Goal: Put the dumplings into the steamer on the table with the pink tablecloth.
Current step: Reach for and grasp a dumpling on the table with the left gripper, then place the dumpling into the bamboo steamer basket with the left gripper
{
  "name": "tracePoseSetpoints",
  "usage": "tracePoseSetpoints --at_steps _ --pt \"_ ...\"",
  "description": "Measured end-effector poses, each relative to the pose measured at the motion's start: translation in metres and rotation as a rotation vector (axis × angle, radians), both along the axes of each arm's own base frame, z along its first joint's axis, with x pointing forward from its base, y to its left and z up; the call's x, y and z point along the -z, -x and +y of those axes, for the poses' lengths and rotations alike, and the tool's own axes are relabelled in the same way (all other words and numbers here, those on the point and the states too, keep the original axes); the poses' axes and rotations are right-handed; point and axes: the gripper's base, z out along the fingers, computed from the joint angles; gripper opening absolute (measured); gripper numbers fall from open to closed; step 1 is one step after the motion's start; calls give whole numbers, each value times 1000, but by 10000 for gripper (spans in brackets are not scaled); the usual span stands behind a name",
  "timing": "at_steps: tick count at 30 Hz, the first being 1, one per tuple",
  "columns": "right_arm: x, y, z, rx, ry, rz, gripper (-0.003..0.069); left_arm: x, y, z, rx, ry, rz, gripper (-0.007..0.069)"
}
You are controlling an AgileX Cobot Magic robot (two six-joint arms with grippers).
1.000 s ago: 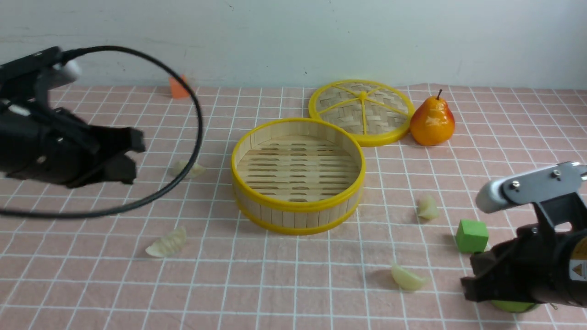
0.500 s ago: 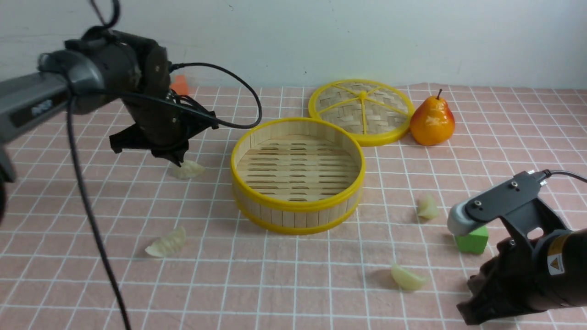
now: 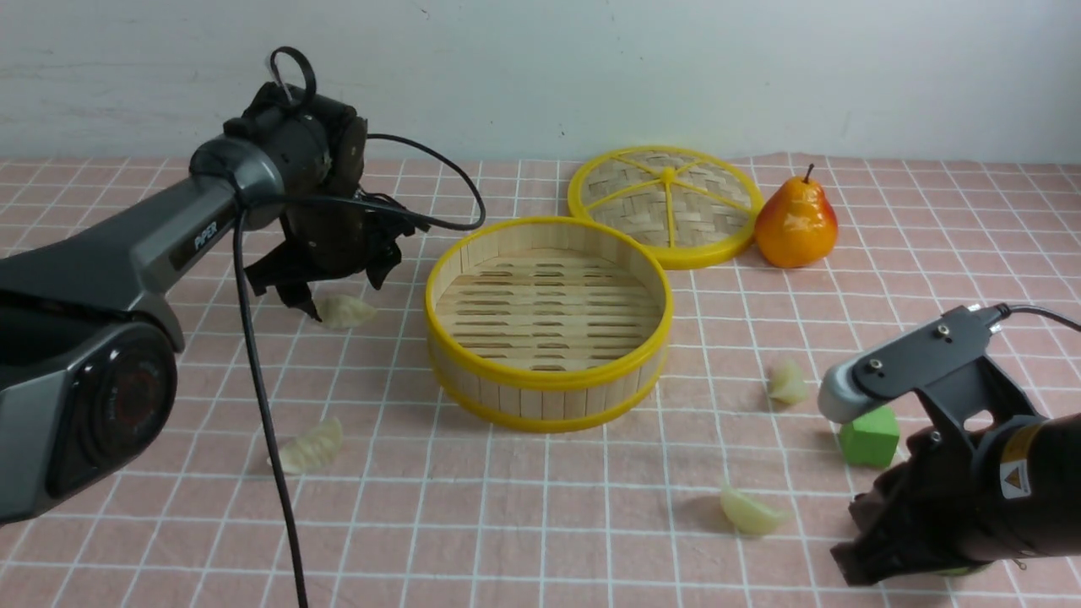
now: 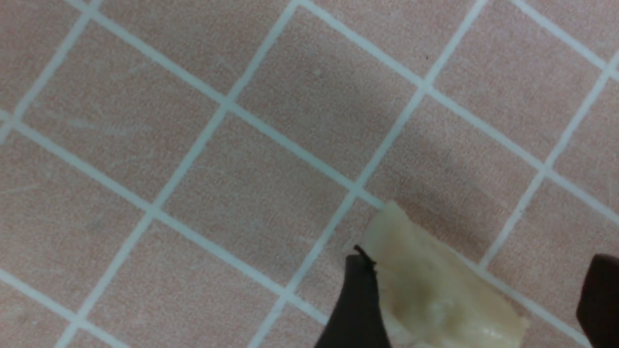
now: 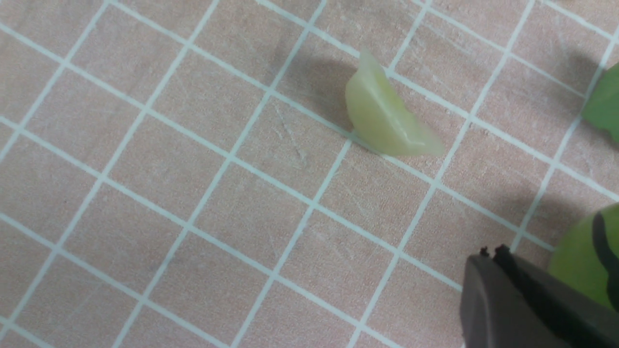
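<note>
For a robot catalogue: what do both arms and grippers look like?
The left arm is dark grey with white PIPER lettering and a looping black cable; the left gripper is black. The right arm is black with a yellow warning label and a grey screwed bracket; the right gripper is black too.

A flat round woven lid (image 3: 665,205) with a yellow rim and yellow spokes lies in view. Just beside the lid's right edge stands an upright orange-yellow pear (image 3: 796,224) with a red blush and a dark stem; whether the two touch cannot be told. Well apart from the lid, nearer the camera and further right, sits a small green cube (image 3: 870,437). Further still from the lid, a lime-green round object (image 5: 578,256) shows only in part. Behind the lid rises a pale wall (image 3: 591,67)
</note>
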Motion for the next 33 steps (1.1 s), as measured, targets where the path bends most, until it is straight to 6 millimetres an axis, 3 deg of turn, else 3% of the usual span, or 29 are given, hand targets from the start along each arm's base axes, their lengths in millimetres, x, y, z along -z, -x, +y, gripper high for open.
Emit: tracePoseSetpoints --at_steps 4,7,8,13,16,22,24,25,28,29,31,33 --pt "0 0 2 17 -32 10 8 14 0 0 8 -14 39 495" --pt "0 0 2 25 -48 14 10 17 0 1 34 -43 59 401" --pt "-1 1 3 28 -52 16 11 16 0 1 59 -52 63 339" --pt "-1 1 3 34 -64 20 14 13 2 0 162 -96 79 338" --pt "-1 1 3 36 -68 21 15 4 5 -1 209 -113 84 330" --pt "-1 1 3 34 -67 19 21 -43 14 -9 311 -116 12 307" --pt "-1 1 3 34 -68 18 21 -69 23 -21 368 -86 -35 184" --pt "-1 0 4 35 -69 17 21 -80 28 -27 397 -74 -58 158" --pt "-1 0 4 35 -71 12 21 -103 41 -53 513 -49 -112 181" --pt "-1 0 4 35 -73 9 22 -107 47 -71 593 -51 -125 183" --pt "-2 0 4 35 -74 7 23 -103 50 -84 646 -60 -124 183" --pt "-2 -1 4 35 -75 4 26 -83 49 -105 714 -81 -118 183"
